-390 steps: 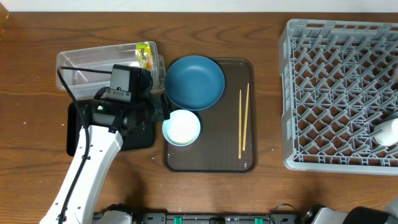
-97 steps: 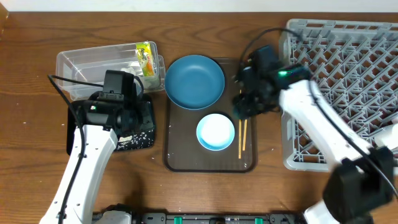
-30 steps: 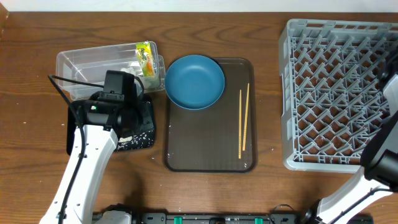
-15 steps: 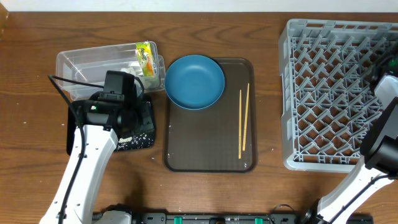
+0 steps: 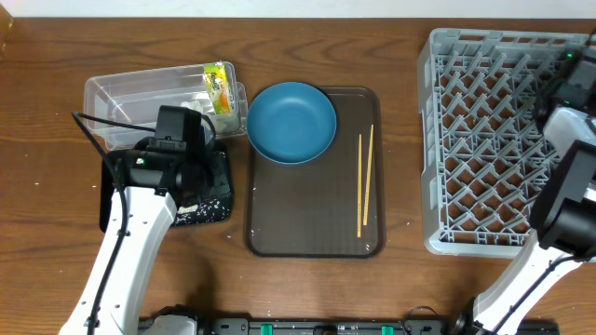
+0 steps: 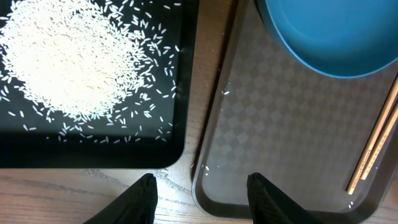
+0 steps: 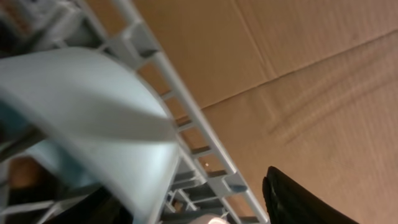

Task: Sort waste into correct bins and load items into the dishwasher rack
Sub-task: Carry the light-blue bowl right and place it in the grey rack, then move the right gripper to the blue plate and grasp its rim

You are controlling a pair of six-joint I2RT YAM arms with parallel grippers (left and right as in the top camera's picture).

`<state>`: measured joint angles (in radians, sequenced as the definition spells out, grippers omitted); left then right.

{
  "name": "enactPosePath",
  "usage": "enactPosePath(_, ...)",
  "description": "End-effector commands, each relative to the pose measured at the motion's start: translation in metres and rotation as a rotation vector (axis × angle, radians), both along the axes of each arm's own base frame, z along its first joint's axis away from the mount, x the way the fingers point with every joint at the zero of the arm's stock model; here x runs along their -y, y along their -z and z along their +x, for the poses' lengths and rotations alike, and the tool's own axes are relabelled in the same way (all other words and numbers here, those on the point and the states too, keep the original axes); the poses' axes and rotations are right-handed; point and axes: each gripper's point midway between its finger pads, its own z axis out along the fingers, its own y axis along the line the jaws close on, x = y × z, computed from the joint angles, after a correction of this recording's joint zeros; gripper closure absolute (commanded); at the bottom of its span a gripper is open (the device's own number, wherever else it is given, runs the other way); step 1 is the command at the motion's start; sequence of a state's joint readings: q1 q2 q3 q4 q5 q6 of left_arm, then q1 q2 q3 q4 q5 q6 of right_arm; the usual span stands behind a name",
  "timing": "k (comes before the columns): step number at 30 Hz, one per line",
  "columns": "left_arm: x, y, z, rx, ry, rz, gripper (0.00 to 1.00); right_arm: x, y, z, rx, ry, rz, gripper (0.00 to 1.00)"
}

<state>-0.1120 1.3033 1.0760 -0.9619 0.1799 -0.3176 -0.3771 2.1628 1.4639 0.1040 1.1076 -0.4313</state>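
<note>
Right wrist view, blurred: one dark finger (image 7: 298,199) of the right gripper (image 5: 573,79) shows at lower right, not touching the bowl (image 7: 81,118), which fills the left of the frame and seems to stand on edge against the rack (image 7: 193,124) wall, probably so it sits upright for washing. The jaws are a little over half open. Overhead, that arm runs up the right edge of the frame to the rack's upper right corner. Left wrist view: the left gripper (image 6: 202,199) is half open and empty, hovering over the gap between the black tray (image 6: 93,152), heaped with rice (image 6: 62,62), and the brown tray (image 6: 280,137), which carries the blue bowl (image 6: 323,37) and chopsticks (image 6: 373,143), both not yet loaded. Overhead, the left arm bends over the black tray at left.
</note>
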Motion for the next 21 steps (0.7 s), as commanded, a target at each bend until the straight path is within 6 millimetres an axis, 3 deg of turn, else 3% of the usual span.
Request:
enactPosePath(1,-0.002,-0.006,0.003,0.016,-0.008,0.002,0.50,-0.014,0.006,0.007,-0.024,-0.019,0.008,0.34)
enactPosePath(6,-0.002,-0.006,0.003,0.016,-0.008,0.002,0.50,-0.038,-0.006,0.023,0.034,-0.105,0.057,0.26)
enactPosePath(10,-0.002,-0.006,0.003,0.016,-0.008,0.003,0.50,-0.084,-0.009,0.054,0.071,-0.338,0.236,0.26)
enactPosePath(15,-0.002,-0.005,0.003,0.016,-0.008,0.003,0.50,-0.183,-0.004,0.080,0.109,-0.660,0.562,0.26)
enactPosePath(21,-0.002,-0.006,0.003,0.016,-0.008,0.003,0.49,-0.351,0.006,0.080,0.201,-0.966,1.177,0.31)
